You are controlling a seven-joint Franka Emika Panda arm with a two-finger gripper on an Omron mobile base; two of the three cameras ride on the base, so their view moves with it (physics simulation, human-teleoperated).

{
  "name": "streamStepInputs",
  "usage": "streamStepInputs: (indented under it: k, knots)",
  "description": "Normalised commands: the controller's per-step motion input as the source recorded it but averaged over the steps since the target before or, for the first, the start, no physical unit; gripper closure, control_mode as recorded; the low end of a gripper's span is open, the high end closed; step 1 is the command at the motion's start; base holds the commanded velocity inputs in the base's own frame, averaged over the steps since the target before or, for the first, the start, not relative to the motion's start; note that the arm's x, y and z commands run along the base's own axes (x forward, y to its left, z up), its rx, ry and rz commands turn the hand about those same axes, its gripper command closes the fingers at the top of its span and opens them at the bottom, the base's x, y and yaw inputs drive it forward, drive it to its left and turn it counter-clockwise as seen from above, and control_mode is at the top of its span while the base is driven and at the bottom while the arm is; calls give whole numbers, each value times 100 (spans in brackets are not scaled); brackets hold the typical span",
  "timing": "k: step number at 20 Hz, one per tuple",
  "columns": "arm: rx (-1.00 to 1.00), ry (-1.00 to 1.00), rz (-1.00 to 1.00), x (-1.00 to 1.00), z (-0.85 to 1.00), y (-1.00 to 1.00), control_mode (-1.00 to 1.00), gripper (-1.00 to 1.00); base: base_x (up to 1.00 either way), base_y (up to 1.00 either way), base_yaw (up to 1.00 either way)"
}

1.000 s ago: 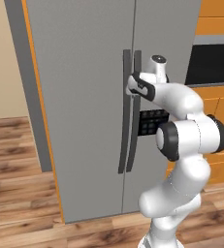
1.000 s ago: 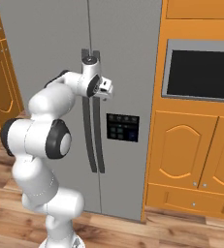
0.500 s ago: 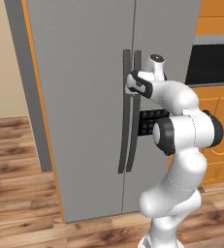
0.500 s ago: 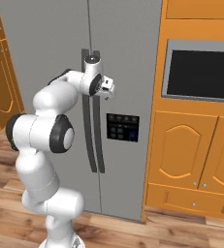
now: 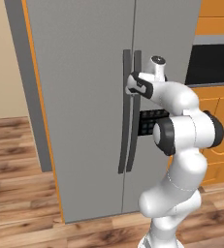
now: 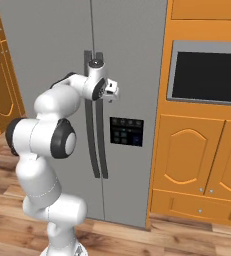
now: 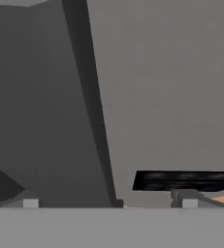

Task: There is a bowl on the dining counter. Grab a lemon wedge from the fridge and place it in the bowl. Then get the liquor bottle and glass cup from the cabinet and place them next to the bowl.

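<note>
fridge [image 5: 84,97]: flat matte grey double doors, closed, filling the middle of both base views
handles [image 5: 129,121]: two long dark curved bars at the door seam
gripper [image 5: 131,85]: jaws spread wide at upper handles, nothing grasped
control panel [image 6: 126,132]: black rectangle, right door
cabinets [image 6: 202,160]: orange wood, arched panels

Tall grey two-door fridge [image 6: 62,60] with dark curved handles [image 6: 92,150], white arm's gripper [image 6: 98,90] raised against the handles near their top, black control panel [image 6: 126,131] beside, orange wooden cabinets [image 6: 197,170] right, black oven window [image 6: 207,77] above them
</note>
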Motion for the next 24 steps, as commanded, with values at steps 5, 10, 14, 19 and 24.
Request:
streamStepInputs:
  k: [5, 10, 14, 19, 24]
  knots:
    - [0, -1, 0, 37, -28, 6, -100, 100, 0, 0, 0]
    - [0, 5, 0, 6, -21, 14, -100, 100, 0, 0, 0]
    - [-1, 2, 0, -19, -28, 5, -100, 100, 0, 0, 0]
    - [0, -4, 0, -88, -6, -5, -100, 100, 0, 0, 0]
    - [4, -1, -9, -100, 1, -33, -100, 100, 0, 0, 0]
